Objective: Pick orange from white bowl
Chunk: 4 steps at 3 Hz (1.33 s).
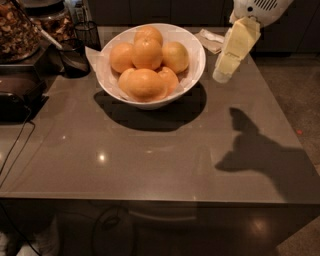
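A large glossy white bowl (196, 74) with a white paper lining sits on the back middle of the grey table (160, 155). It holds several oranges, piled up, with one orange (147, 53) on top and another orange (145, 84) at the front. My gripper (223, 74) hangs from the white arm (260, 9) at the top right. It points down and to the left, just to the right of the bowl's rim and above the table. It holds nothing and does not touch the bowl.
A small dark mesh cup (88, 33) and a dark scoop (73, 61) stand left of the bowl. A crumpled white napkin (212, 40) lies behind the gripper. A container of brown dried food (16, 30), a black appliance (15, 95) and a cable (15, 145) are on the left.
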{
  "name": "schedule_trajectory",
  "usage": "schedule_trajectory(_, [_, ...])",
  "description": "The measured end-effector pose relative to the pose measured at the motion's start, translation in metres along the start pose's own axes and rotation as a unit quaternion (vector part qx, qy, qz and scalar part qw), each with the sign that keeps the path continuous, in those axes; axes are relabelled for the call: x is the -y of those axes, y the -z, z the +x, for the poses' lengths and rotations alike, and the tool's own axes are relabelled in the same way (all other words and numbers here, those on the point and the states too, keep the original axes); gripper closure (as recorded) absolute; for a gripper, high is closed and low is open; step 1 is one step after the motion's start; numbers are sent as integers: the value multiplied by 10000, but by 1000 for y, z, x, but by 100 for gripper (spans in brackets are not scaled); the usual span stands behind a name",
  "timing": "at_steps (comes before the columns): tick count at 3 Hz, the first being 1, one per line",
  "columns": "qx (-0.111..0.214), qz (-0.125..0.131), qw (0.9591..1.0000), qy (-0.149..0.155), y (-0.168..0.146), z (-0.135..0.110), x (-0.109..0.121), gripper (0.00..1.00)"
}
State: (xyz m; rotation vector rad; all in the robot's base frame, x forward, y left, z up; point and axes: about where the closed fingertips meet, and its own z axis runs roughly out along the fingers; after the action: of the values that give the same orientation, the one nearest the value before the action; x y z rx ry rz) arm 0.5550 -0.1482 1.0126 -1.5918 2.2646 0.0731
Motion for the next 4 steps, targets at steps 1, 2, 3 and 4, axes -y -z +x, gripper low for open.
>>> schedule_trajectory(1, [117, -202, 9994, 239, -15, -33, 7, 0])
schedule_trajectory(2, [282, -62, 9993, 234, -16, -41, 12, 0])
schedule_trajectory(3, [348, 32, 9993, 155, -22, -68, 18, 0])
schedule_trajectory(4, [282, -23, 9996, 96, -37, -103, 17, 0])
